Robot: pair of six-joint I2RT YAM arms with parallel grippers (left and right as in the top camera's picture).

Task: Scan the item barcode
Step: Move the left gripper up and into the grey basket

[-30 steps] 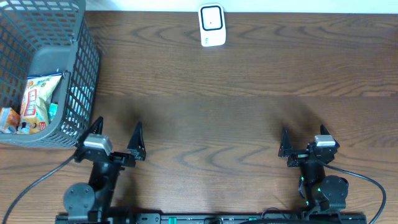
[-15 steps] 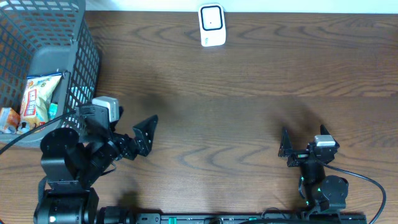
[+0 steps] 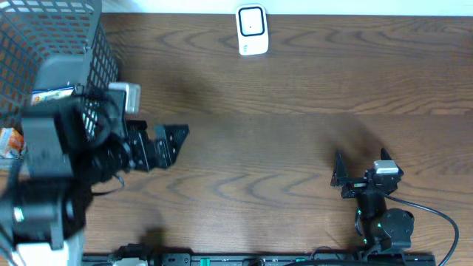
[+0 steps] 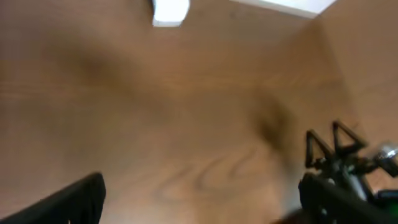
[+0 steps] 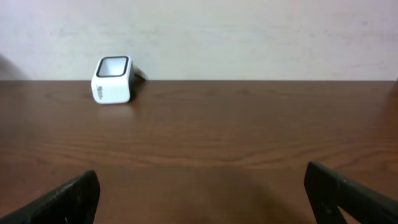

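Observation:
The white barcode scanner (image 3: 251, 29) stands at the table's far edge; it also shows in the right wrist view (image 5: 112, 79) and, blurred, in the left wrist view (image 4: 170, 11). The items are snack packets in the grey basket (image 3: 44, 37); only an edge of one packet (image 3: 52, 94) and an orange corner (image 3: 7, 140) show past my raised left arm. My left gripper (image 3: 168, 145) (image 4: 202, 205) is open and empty, pointing right just beside the basket. My right gripper (image 3: 361, 164) (image 5: 202, 199) rests open and empty near the front right.
The dark wooden table (image 3: 295, 111) stretches between basket and scanner. The left arm's body (image 3: 52, 162) hangs over the basket's front half. A white wall (image 5: 249, 31) rises behind the scanner. The right arm (image 4: 348, 155) shows in the left wrist view.
My left arm has lifted off its rest and swung back-left, now covering most of the basket's contents; its gripper stayed open. The right arm has not moved.

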